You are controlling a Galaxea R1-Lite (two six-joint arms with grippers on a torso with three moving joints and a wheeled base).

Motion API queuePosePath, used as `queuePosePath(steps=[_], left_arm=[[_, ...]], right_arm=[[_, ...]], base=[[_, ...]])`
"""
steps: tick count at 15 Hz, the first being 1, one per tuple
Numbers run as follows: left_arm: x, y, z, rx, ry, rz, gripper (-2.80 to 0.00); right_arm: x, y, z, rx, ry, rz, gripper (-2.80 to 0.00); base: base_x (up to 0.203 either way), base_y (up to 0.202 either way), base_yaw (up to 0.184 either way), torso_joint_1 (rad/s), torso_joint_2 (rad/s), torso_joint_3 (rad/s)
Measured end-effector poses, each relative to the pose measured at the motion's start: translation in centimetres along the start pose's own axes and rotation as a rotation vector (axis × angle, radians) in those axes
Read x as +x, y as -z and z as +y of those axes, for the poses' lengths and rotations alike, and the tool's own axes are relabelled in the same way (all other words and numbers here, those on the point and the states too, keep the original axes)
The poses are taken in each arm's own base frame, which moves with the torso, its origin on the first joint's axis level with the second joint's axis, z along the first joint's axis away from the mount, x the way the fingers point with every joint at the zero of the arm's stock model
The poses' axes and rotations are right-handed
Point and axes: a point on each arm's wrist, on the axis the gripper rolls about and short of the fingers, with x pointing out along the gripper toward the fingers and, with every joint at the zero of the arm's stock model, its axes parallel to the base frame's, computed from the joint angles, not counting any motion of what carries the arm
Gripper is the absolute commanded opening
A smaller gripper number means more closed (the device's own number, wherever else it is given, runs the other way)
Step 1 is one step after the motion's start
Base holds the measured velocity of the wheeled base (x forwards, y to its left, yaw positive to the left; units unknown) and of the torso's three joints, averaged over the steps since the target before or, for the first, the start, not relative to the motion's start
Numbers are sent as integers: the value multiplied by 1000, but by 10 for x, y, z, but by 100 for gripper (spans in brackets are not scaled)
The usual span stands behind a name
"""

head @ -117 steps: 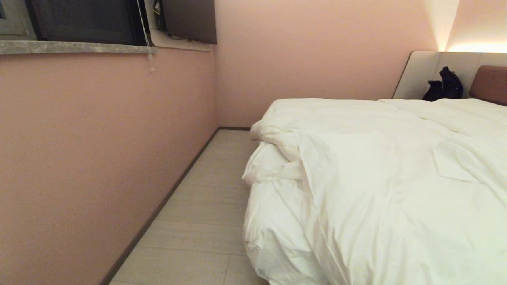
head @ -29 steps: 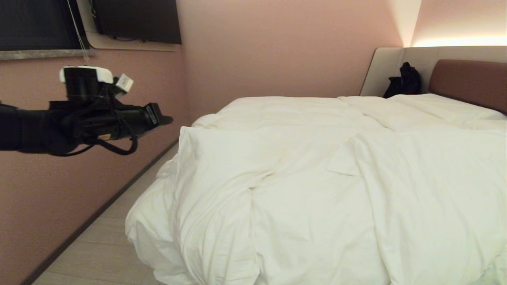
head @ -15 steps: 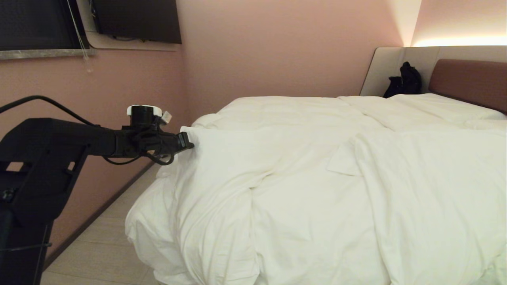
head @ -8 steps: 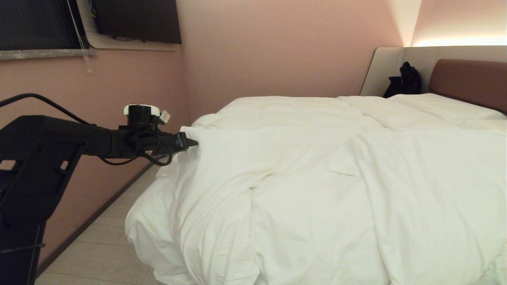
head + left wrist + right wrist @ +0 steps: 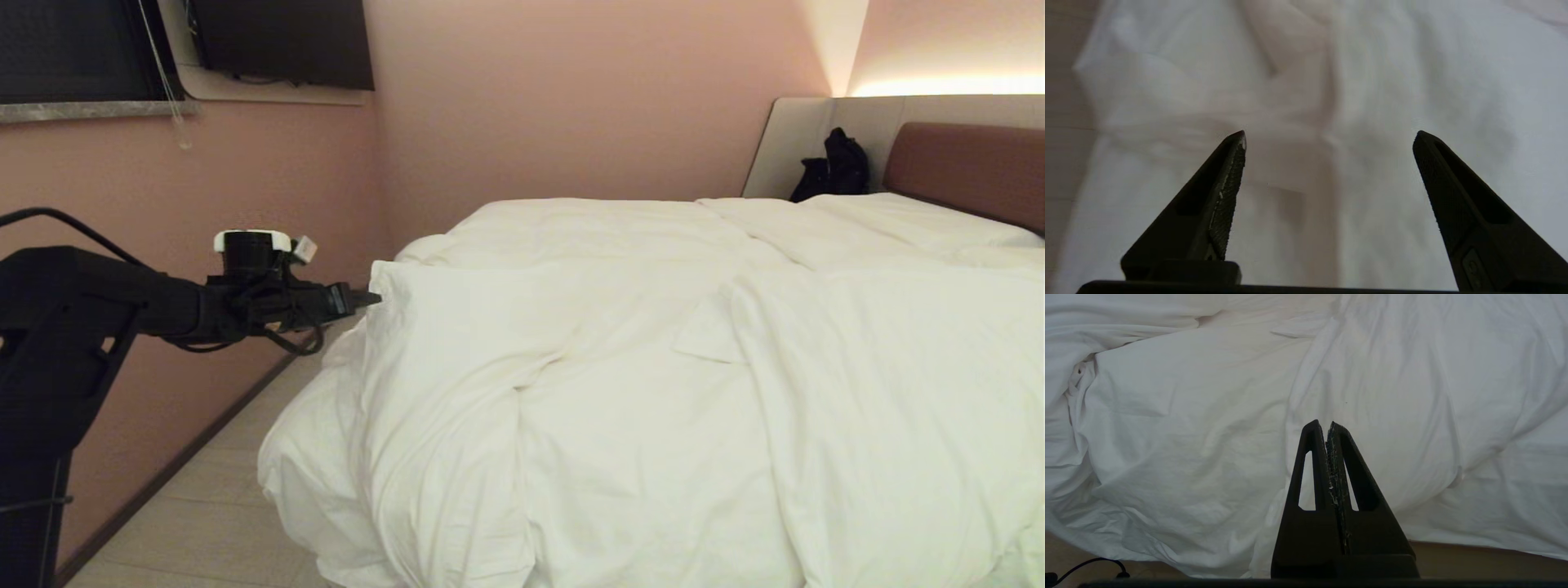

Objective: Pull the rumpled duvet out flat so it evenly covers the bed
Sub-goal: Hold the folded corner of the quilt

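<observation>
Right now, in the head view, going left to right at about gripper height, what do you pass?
Left gripper → folded-back corner of the duvet → black bag by the pale surround → brown headboard.

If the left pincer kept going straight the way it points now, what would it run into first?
Most likely the duvet. The left pincer is open and points level at the duvet's raised folded corner on the bed's left side. Its wrist view shows only white fabric ahead. Whether the tips already touch it, I cannot tell.
</observation>
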Motion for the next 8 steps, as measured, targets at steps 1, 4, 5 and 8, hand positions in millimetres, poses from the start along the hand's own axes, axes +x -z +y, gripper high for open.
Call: queuePosePath(steps=[1,4,5,8], left_arm=[[1,0,6,-1,-6,-6,0],[10,4,11,3,35,5,0],[11,5,12,2,53,10,0],[12,6,10,-7,118,29,0]], right_arm=[[0,0,0,0,0,0,-280],[0,0,0,0,1,0,-280],[0,0,0,0,0,0,-280],[0,0,0,0,2,0,-280]], base=[[0,0,0,0,0,0],[0,0,0,0,0,0],[0,0,0,0,0,0],[0,0,0,0,0,0]])
